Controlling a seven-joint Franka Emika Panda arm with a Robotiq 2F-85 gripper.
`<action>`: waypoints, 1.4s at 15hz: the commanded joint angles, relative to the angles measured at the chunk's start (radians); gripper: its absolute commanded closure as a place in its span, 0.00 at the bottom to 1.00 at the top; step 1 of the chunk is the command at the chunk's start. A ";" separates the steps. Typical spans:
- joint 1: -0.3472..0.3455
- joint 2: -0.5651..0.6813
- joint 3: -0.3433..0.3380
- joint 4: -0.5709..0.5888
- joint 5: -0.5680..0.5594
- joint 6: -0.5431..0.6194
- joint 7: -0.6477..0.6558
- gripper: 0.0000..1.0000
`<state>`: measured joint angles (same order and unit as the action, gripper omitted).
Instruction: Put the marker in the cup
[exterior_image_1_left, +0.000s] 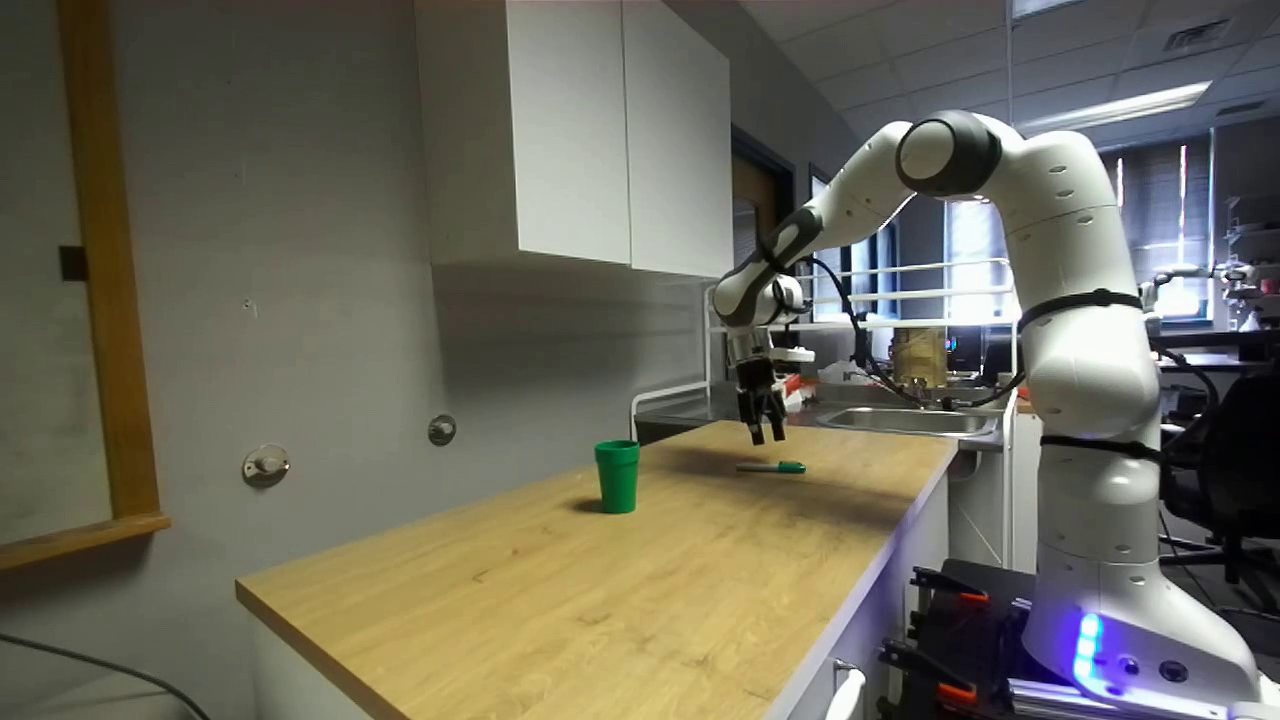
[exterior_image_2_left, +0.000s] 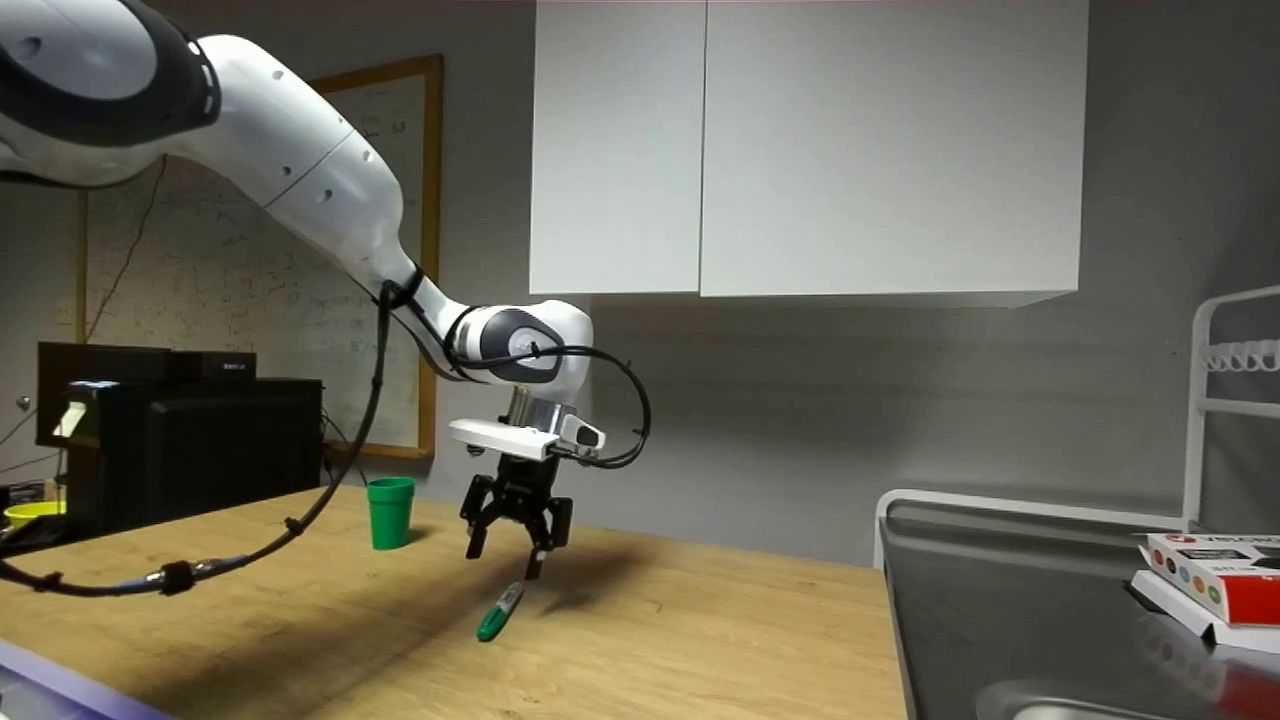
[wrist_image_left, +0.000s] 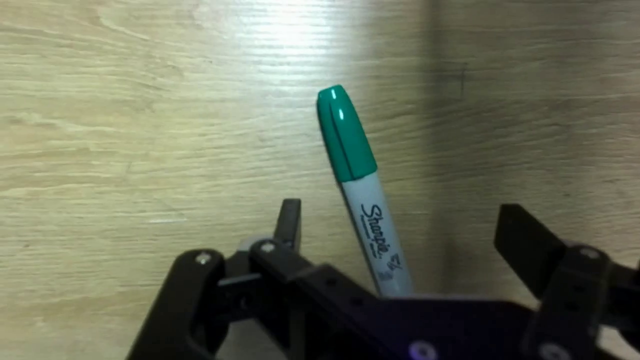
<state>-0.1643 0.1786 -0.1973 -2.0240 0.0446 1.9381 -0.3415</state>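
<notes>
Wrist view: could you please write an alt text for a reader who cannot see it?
A green-capped Sharpie marker lies at a slant on a wood-grain tabletop, its capped end toward the top of the picture. The black pincer shows along the bottom, open, with its fingers apart, one to each side of the marker.

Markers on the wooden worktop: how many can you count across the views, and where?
1: the green-capped marker lies on the wooden worktop below the open gripper, apart from the green cup. One inside the cup might be hidden.
</notes>
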 joint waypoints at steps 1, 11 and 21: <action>-0.027 0.009 0.014 -0.016 -0.014 0.012 -0.022 0.00; -0.015 0.092 0.059 0.036 -0.081 -0.016 -0.063 0.00; -0.041 0.151 0.072 0.087 -0.076 -0.023 -0.108 0.45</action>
<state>-0.1861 0.3099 -0.1368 -1.9692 -0.0268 1.9342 -0.4219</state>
